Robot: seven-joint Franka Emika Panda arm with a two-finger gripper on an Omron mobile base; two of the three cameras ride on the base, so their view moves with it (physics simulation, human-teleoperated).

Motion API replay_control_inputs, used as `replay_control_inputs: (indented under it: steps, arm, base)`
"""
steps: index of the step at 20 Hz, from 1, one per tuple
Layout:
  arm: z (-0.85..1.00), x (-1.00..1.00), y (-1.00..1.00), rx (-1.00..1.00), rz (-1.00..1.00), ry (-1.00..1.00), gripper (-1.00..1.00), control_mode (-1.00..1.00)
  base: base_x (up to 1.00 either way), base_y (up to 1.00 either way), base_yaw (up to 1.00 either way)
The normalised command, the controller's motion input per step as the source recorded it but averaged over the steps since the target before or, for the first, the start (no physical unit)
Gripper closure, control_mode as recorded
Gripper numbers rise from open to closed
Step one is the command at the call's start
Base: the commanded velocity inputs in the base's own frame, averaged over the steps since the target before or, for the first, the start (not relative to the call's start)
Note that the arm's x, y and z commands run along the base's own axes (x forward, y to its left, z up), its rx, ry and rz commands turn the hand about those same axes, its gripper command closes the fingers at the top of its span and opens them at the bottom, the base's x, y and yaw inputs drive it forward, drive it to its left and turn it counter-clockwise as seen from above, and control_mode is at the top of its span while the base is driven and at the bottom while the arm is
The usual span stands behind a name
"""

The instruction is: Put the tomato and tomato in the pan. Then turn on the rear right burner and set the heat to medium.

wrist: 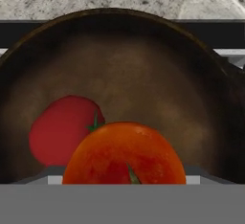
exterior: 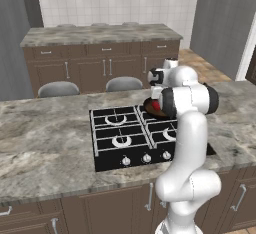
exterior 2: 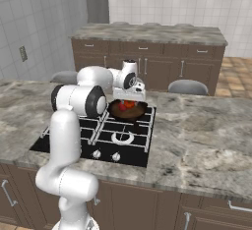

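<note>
**Hovering over the pan with one tomato below and one between the fingers**

Left base view: the white arm rises from the lower right and bends over the black four-burner cooktop point(exterior: 131, 137) set into the grey marbled countertop point(exterior: 45, 143). Its elbow hides most of the round dark brown frying pan point(exterior: 150, 107), which sits on the rear right grate; a bit of red shows inside it. Three knobs line the cooktop's front edge.

Right base view: the tool point(exterior 2: 129, 98) hangs just above the pan point(exterior 2: 128, 111), pointing down. A red shape lies in the pan right beneath it, and an orange-red one is between its fingers. Whether the tool touches them cannot be told from here.

Hand view: the pan's brown floor point(wrist: 143, 89) lies ahead, ringed by its black rim. A glossy red tomato point(wrist: 60, 131) rests on the floor at left. A rounder orange-red tomato point(wrist: 123, 153) sits nearest the camera, overlapping the red one. The fingertips are hidden, so I cannot tell whether the tool is released or grasping the orange-red tomato.
</note>
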Motion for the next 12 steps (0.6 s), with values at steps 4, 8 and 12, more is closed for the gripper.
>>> replay_control_inputs:
  steps: [4,8,12]
  arm:
    - [-0.22,0.0,0.0,0.0,0.0,0.0,1.0,-1.0]
    - [-0.2,-0.03,0.0,0.0,0.0,0.0,1.0,-1.0]
    - [-0.03,-0.04,0.01,0.0,0.0,0.0,1.0,-1.0]
  base:
    - [0.0,0.0,0.0]
    - [0.0,0.0,0.0]
    - [0.0,0.0,0.0]
